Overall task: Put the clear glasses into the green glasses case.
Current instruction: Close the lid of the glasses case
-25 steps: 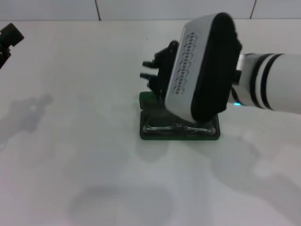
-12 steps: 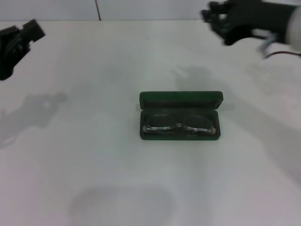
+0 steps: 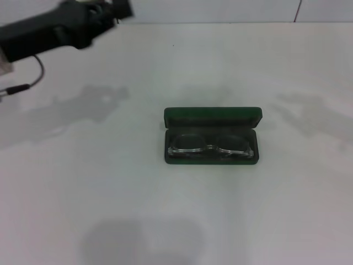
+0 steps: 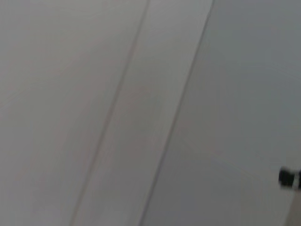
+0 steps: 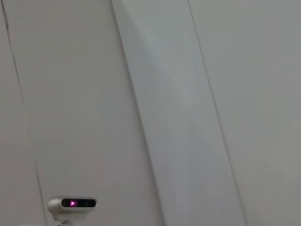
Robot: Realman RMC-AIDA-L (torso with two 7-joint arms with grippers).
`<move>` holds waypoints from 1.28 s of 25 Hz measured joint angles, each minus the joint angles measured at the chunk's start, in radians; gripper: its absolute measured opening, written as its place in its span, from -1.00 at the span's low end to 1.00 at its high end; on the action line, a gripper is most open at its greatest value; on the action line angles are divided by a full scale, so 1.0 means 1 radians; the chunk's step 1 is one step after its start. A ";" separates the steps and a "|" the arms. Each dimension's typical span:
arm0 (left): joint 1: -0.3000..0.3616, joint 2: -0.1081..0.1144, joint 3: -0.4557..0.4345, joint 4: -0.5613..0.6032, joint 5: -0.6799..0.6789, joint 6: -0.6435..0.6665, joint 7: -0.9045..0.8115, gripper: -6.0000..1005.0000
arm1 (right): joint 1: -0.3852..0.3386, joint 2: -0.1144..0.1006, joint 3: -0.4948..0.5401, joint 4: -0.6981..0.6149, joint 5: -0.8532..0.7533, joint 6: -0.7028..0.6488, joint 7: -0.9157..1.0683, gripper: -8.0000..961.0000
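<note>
The green glasses case (image 3: 212, 117) lies open in the middle of the white table, its lid standing up at the back. The clear glasses (image 3: 209, 144) rest inside its lower half, lenses side by side, frame faint against the dark lining. My left arm reaches in from the left edge, raised high over the far left of the table, and its gripper (image 3: 118, 8) sits at the top edge of the head view, well away from the case. My right arm is out of the head view. Both wrist views show pale wall panels.
The white table (image 3: 110, 182) stretches on all sides of the case. The left arm's shadow falls on the table's left part. A cable (image 3: 30, 83) hangs from the left arm. A small grey device with a pink light (image 5: 72, 203) shows in the right wrist view.
The right arm has lifted off the case and left the head view. The left arm has swung rightward along the far edge. The case and glasses have not moved.
</note>
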 joint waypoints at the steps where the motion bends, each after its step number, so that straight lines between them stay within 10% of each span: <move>1: -0.023 -0.004 0.000 0.000 0.044 -0.011 -0.014 -0.88 | -0.015 -0.002 0.055 0.024 -0.012 -0.044 -0.029 -0.59; 13: -0.150 -0.131 0.025 -0.015 0.364 -0.228 -0.029 -0.71 | -0.184 0.005 0.364 0.185 -0.055 -0.058 -0.201 -0.12; 25: -0.233 -0.136 0.345 -0.086 0.264 -0.449 -0.050 -0.45 | -0.193 -0.004 0.455 0.382 -0.142 -0.024 -0.314 -0.08; 32: -0.245 -0.136 0.388 -0.085 0.233 -0.467 -0.067 -0.41 | -0.159 -0.006 0.451 0.437 -0.191 0.009 -0.353 -0.08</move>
